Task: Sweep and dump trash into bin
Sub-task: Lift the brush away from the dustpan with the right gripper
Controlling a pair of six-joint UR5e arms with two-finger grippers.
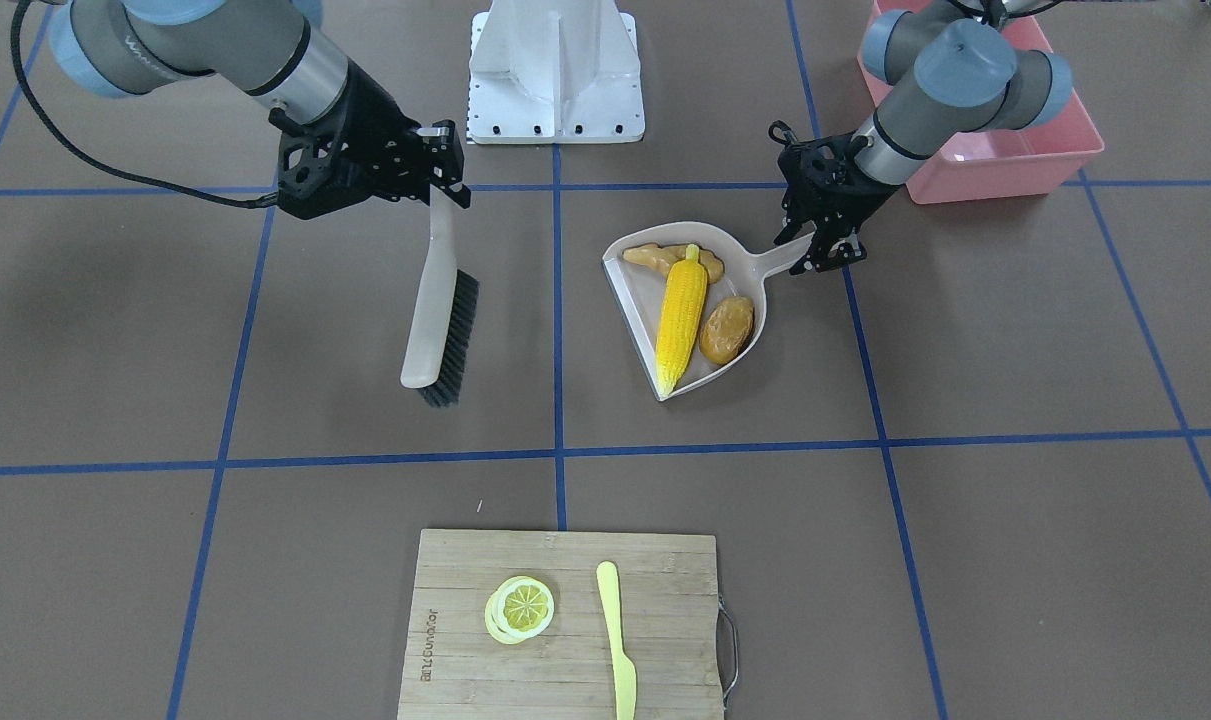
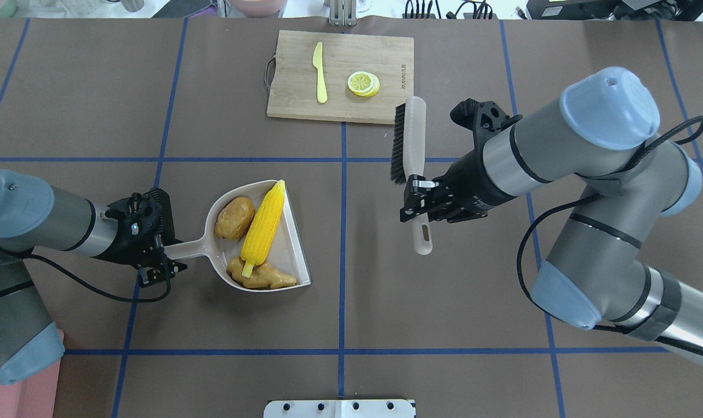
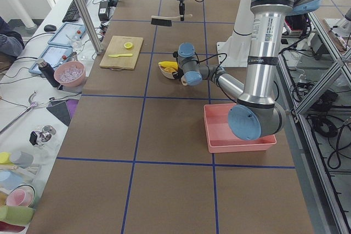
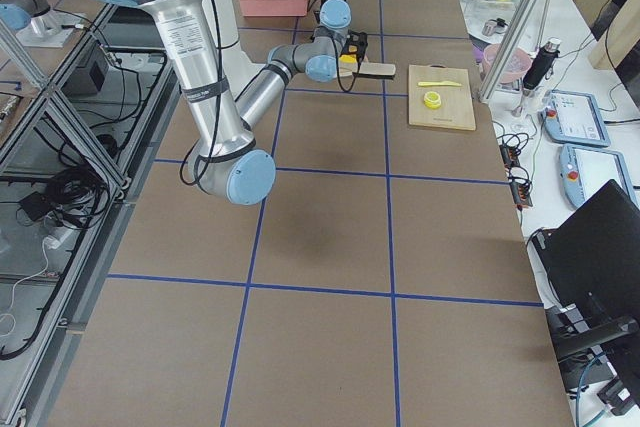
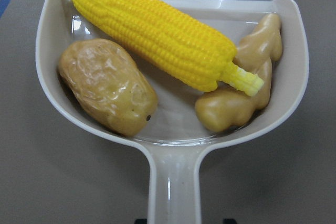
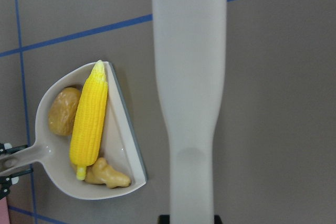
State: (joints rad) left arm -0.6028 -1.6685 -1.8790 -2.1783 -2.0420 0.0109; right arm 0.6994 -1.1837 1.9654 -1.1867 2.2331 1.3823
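The robot's left gripper (image 2: 161, 256) is closing around the handle of a beige plastic dustpan (image 2: 302, 255), its two fingers on either side of the handle, not yet pinching it. All three pieces of trash lie in the pan. A long yellow toy corn cob (image 2: 263, 222) runs along the pan's straight open edge, with its tip at one corner of that edge. Its stub end rests on a knobbly tan ginger root (image 2: 262, 278) that lies against the curved back wall. A rounded brown potato (image 2: 234, 217) sits just beside the cob, on the handle side. It is not clear whether the pan rests on the brown, blue-taped table (image 2: 444, 290) or hangs just above it.

The right gripper (image 2: 419, 196) is closed around the handle of a pale long-handled brush with black bristles (image 2: 414, 130). The brush is held well apart from the dustpan, its bristles turned toward the pan's side of the table.

The pink rectangular plastic tub (image 1: 1027, 152) stands at the table's end on the robot's left, close to the left arm's base and apart from the dustpan.

Across the table, a bamboo cutting board (image 2: 293, 100) carries a round yellow lemon slice (image 2: 363, 83) and a pale yellow plastic knife (image 2: 320, 72).
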